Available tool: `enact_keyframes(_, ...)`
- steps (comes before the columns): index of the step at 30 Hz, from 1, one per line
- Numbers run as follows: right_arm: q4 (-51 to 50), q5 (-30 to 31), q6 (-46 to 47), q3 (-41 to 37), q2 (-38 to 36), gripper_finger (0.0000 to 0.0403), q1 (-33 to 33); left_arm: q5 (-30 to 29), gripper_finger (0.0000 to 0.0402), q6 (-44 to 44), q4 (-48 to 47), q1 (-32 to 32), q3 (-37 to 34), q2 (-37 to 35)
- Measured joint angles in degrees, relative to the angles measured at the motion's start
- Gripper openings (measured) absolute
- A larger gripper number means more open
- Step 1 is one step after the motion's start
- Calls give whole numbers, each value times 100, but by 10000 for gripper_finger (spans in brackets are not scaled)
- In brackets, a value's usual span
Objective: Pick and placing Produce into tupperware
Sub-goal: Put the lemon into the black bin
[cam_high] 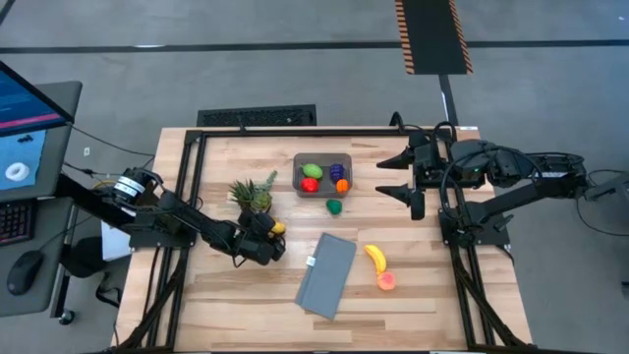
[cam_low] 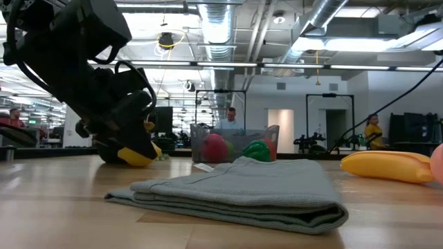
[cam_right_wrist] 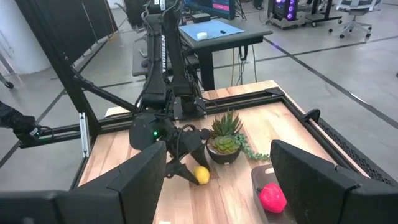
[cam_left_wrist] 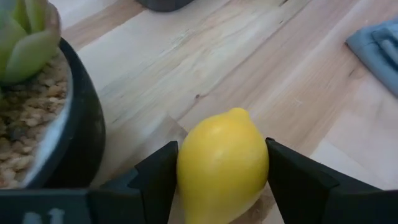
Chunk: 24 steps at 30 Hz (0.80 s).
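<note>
Yellow lemon (cam_left_wrist: 222, 163), underside hidden, sits clamped in left claw (cam_left_wrist: 221, 177).

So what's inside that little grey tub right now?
The tupperware holds four toy pieces: light green, red, purple and orange. Anything beneath them is hidden.

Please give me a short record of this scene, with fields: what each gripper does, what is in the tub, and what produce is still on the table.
left gripper: shut on the lemon, low over the table beside the plant
right gripper: open, empty, waiting at the table's right edge
tub: holds green, red, purple and orange pieces
loose produce: dark green piece, banana, pink piece
cloth: folded, lying beside the banana
</note>
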Motion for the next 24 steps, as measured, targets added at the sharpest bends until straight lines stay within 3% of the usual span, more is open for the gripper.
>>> enact_keyframes(24,-6,-4,1,0,0,311,-1,235,213,1652,251,155,805,-17)
